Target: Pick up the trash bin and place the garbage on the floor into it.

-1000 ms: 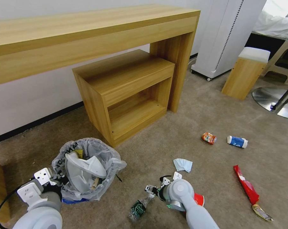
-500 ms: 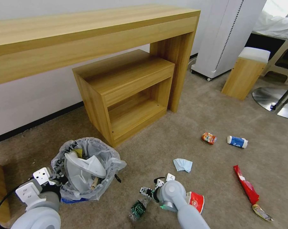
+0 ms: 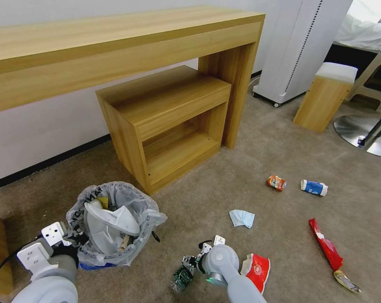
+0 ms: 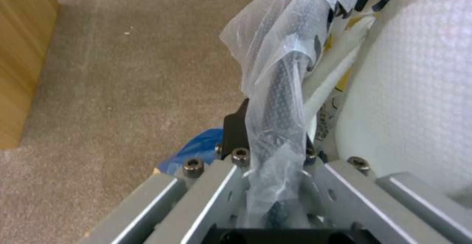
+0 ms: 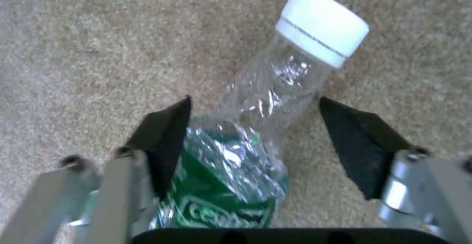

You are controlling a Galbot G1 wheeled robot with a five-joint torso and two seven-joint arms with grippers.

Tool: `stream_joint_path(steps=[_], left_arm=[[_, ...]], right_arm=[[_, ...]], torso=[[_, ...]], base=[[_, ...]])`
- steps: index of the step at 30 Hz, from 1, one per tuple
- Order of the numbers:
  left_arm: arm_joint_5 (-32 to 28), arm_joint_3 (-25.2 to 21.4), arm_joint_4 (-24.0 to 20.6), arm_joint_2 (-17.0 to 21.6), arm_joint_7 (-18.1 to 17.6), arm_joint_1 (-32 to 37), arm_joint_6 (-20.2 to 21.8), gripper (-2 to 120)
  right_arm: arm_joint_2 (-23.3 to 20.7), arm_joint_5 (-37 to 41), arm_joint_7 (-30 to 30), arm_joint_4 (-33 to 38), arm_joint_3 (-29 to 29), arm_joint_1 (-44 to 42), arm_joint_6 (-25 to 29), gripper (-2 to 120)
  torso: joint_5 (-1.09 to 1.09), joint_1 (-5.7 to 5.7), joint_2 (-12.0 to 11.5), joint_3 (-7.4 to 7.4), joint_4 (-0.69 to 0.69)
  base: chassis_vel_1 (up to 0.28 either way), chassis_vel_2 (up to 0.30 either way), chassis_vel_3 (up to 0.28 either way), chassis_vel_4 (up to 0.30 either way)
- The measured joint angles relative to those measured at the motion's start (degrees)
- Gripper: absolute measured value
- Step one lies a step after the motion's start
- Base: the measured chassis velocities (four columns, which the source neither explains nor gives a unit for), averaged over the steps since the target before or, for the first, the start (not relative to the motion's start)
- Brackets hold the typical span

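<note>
Both arms: smooth pale-grey rounded shells. Left arm (image 3: 47,290): black cable looping beside it, white square plates with small holes at wrist. Left gripper (image 4: 273,155): silver metal links, dark hex-socket screws, black pads. Right gripper (image 5: 256,140): silver links, black wedge-shaped fingertips (image 5: 361,144), green light under wrist joint.

My left gripper (image 4: 275,155) pinches the bag-lined trash bin (image 3: 110,225) — a white slipper (image 3: 108,221) inside. My spread right gripper (image 5: 256,140) straddles a crushed green-labelled bottle (image 5: 246,162) lying on the beige floor (image 3: 249,168).
</note>
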Motion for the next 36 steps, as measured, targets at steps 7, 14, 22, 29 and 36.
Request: stream_joint_path(steps=[7, 14, 22, 29, 36], left_arm=[[-0.18, -0.20, 0.00, 0.34, 0.00, -0.16, -0.01, 0], [-0.44, -0.44, 0.43, 0.62, -0.04, -0.52, -0.01, 0], [-0.71, -0.42, 1.34, 0.74, -0.10, -1.35, -0.01, 0], [-0.95, -0.17, 2.27, 0.72, -0.24, -1.91, 0.01, 0], [-0.84, 0.49, 3.71, 0.67, -0.42, -2.73, 0.20, 0]], right_arm=[[0.07, -0.56, -1.01, -0.79, 0.09, 0.34, 0.00, 44], [0.19, -1.38, -1.86, -1.53, -0.25, 1.21, -0.01, 22], [-1.97, -2.45, -2.41, 2.76, -1.27, 0.45, 0.24, 16], [-7.71, 0.88, -3.89, 23.06, -0.64, -2.42, 0.68, 14], [-17.06, 11.58, 0.39, 44.70, 2.26, -1.59, 0.00, 14]], torso=[[0.00, 0.00, 0.00, 0.00, 0.00], [0.00, 0.00, 0.00, 0.00, 0.00], [0.01, 0.00, 0.00, 0.00, 0.00], [0.01, 0.00, 0.00, 0.00, 0.00], [0.00, 0.00, 0.01, -0.01, 0.00]], base=[[0.000, 0.000, 0.000, 0.000], [0.000, 0.000, 0.000, 0.000], [0.000, 0.000, 0.000, 0.000], [0.000, 0.000, 0.000, 0.000], [0.000, 0.000, 0.000, 0.000]])
